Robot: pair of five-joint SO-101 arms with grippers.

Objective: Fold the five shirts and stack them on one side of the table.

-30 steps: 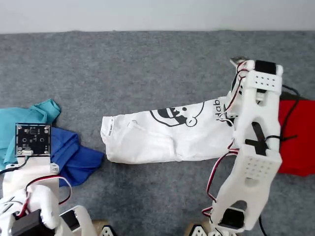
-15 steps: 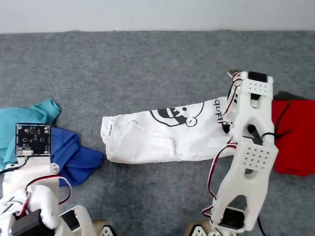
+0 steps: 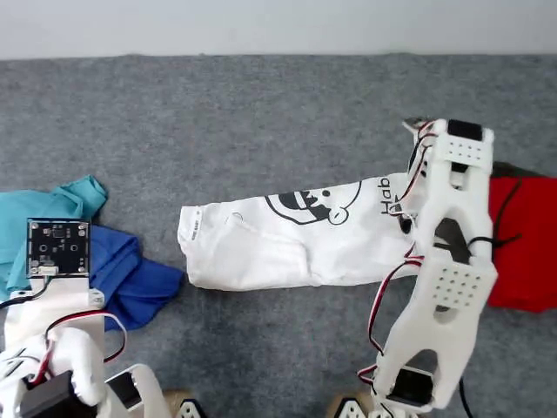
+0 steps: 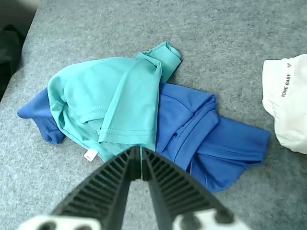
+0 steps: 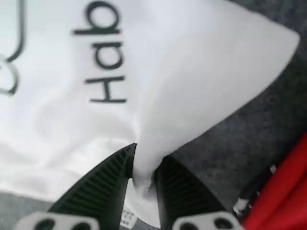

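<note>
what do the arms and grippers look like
White plastic arms. The right arm has perforated panels and red, black and white wires; the left arm carries a black square circuit board. The left gripper and right gripper have black ridged fingers.

Grey felt table cover [image 3: 261, 113] lies under and all around the left gripper [image 4: 140, 152]. A pale wall [image 3: 261, 26] borders it, well beyond that gripper.

Grey felt-like surface [image 3: 261, 113]. White shirt [image 3: 278, 239] spread across it, one corner pinched in the right pincer [image 5: 141, 179]; red shirt [image 3: 522, 252] just beside that pincer. Blue shirt [image 4: 216, 143] crumpled just ahead of the left pincer [image 4: 140, 158], teal shirt [image 4: 110, 105] overlapping it
</note>
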